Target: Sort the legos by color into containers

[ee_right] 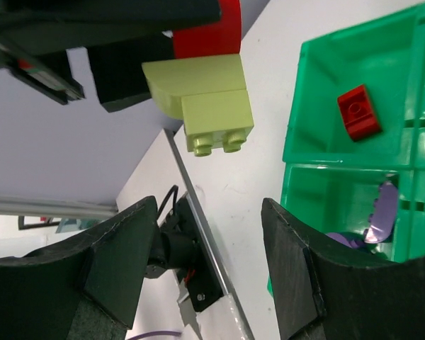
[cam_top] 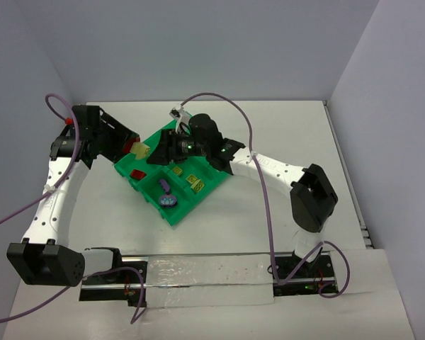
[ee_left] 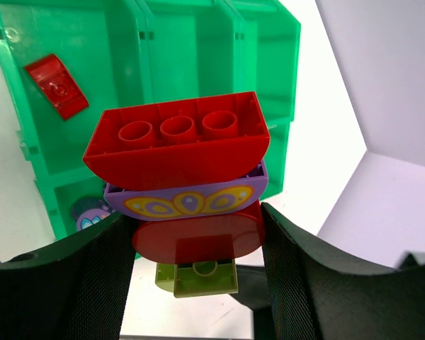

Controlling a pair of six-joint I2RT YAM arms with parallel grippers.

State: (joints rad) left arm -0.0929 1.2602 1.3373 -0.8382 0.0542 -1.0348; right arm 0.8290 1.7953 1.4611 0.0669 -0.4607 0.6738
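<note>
My left gripper (ee_left: 193,244) is shut on a stack of legos: a red brick (ee_left: 177,138) on top, a purple piece with a yellow pattern (ee_left: 188,198), a red rounded piece and a yellow-green brick (ee_left: 198,276). In the top view it (cam_top: 130,145) holds the stack (cam_top: 138,149) just off the far-left corner of the green tray (cam_top: 171,217). My right gripper (cam_top: 156,154) is open and empty above the tray, facing the stack. In the right wrist view the yellow-green brick (ee_right: 207,99) hangs beyond its open fingers (ee_right: 127,241).
The tray's bins hold a red brick (cam_top: 137,174), yellow bricks (cam_top: 194,181) and purple pieces (cam_top: 167,195). The red brick (ee_right: 359,111) and a purple piece (ee_right: 382,212) also show in the right wrist view. The far bins (ee_left: 198,57) look bare.
</note>
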